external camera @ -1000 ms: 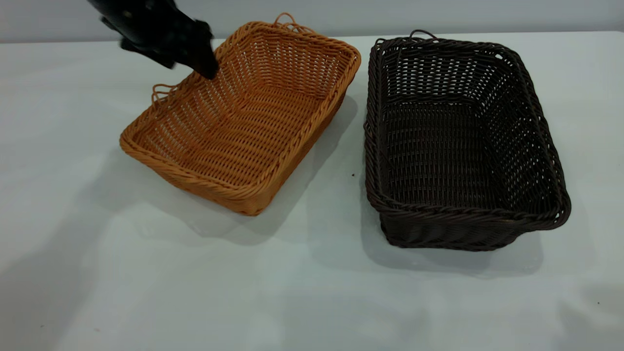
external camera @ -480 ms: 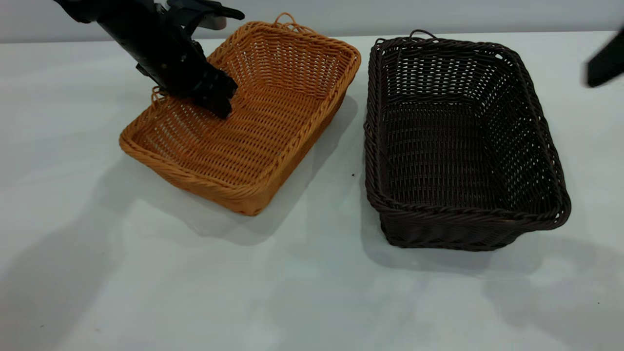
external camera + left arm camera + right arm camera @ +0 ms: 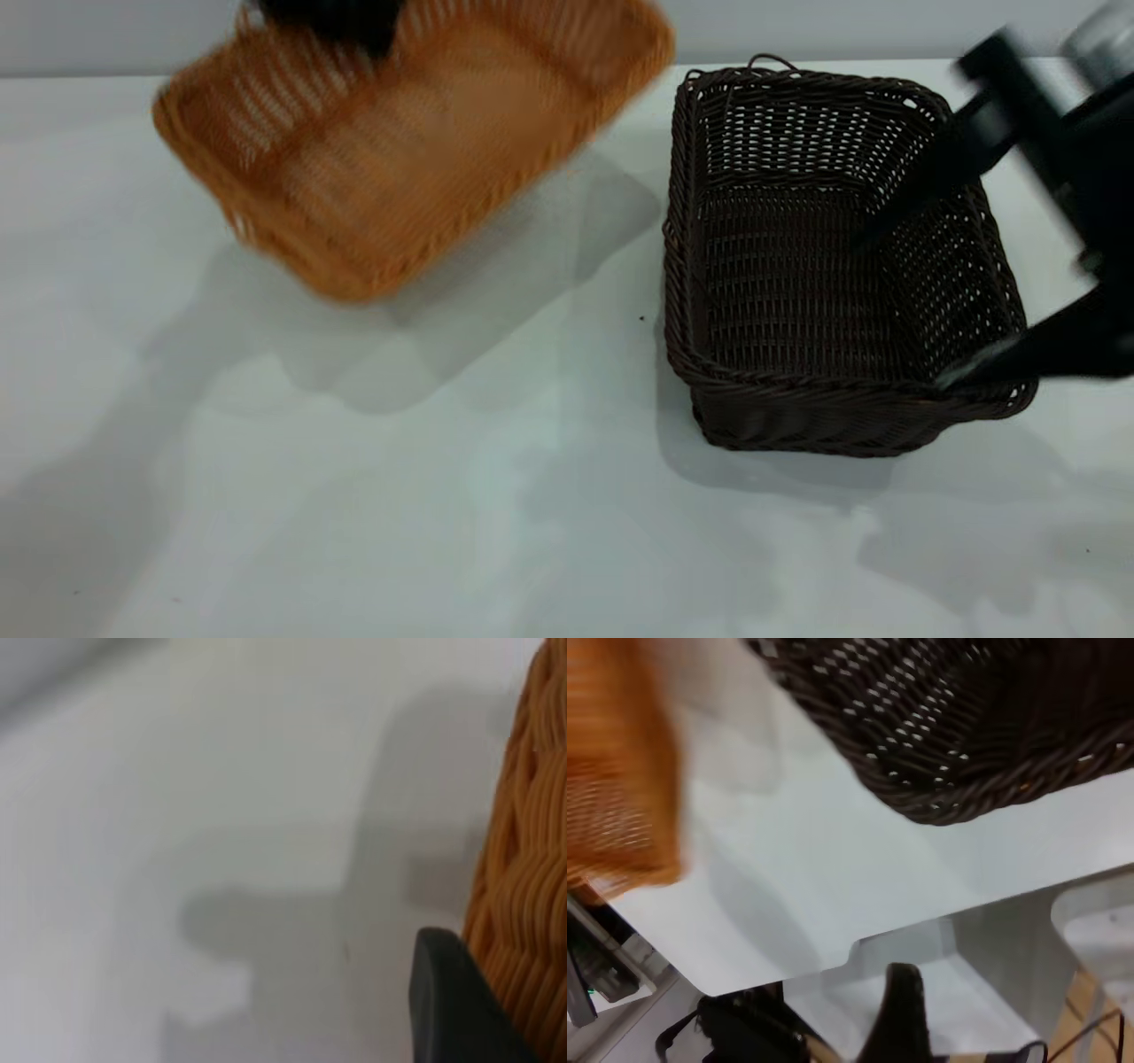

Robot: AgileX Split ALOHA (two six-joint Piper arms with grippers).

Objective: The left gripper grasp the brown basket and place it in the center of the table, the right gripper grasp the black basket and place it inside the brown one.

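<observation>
far left of the exterior view, the brown basket (image 3: 399, 151) hangs tilted clear of the table (image 3: 443, 496), blurred, w/ its shadow on the tabletop below. the left gripper (image 3: 332, 22) sits at the basket's far rim at the top edge of the view, mostly cut off; it's clamped on that rim and carries the basket. left wrist view shows one dark finger (image 3: 456, 1005) right against the basket's outer wicker wall (image 3: 527, 877), table beneath.

middle of the table is bare white-grey surface btwn the two baskets.

to the right, the black basket (image 3: 797, 292) rests flat on the table, upright, well apart from the brown one. the right gripper (image 3: 930, 292) is at its right-hand side, jaws spread wide: one finger (image 3: 939, 177) reaches over the inside of the basket, the other (image 3: 1028, 354) lies over the near right corner of the rim. can't tell if either touches the wicker. right wrist view shows the black basket's braided rim (image 3: 966, 771) and the table edge.
</observation>
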